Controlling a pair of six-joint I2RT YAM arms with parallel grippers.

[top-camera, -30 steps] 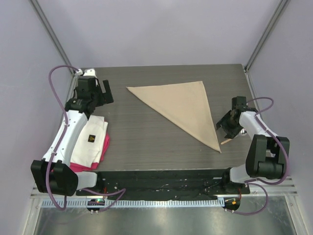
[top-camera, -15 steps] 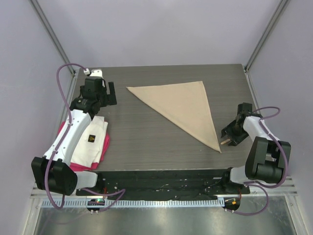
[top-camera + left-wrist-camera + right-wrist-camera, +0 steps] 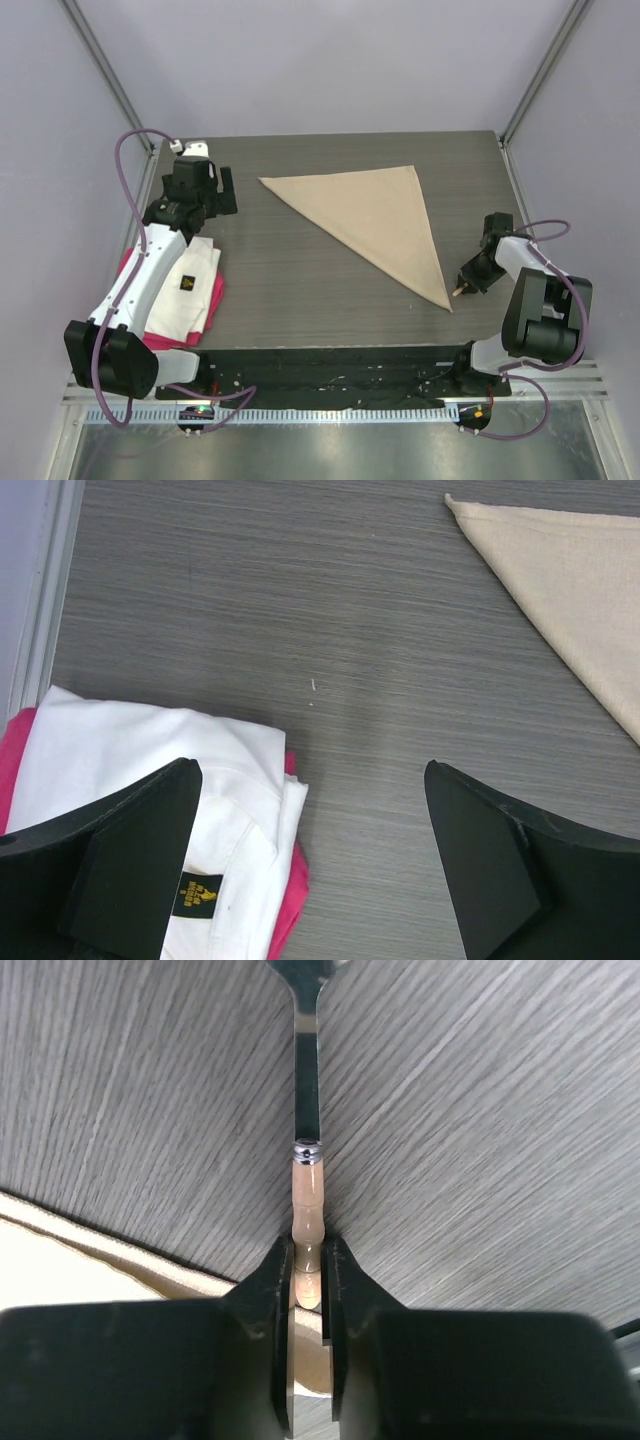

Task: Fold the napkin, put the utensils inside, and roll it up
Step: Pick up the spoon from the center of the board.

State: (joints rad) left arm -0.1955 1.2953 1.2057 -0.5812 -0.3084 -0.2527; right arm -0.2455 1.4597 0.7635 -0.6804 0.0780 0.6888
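The napkin [image 3: 375, 220] lies folded into a beige triangle in the middle of the table, one point toward its near right; one corner shows in the left wrist view [image 3: 570, 570]. The spoon [image 3: 307, 1195] lies just right of that near point, its wooden handle tip [image 3: 457, 291] poking out by the cloth edge. My right gripper [image 3: 472, 280] is down on the table, and in its wrist view the gripper [image 3: 310, 1260] is shut on the spoon's handle. The bowl is cut off at the top. My left gripper [image 3: 222, 190] hovers open and empty at the far left [image 3: 310, 780].
A folded white cloth [image 3: 185, 285] with a dark logo lies on a pink-red cloth [image 3: 215, 295] at the near left, below my left gripper; both show in the left wrist view, white [image 3: 150, 750] and pink [image 3: 295, 880]. The table's right edge [image 3: 515, 200] runs close to my right arm.
My right gripper has come down beside the napkin's near point and closed on the spoon's handle. The left arm shifted slightly early on, then held still.
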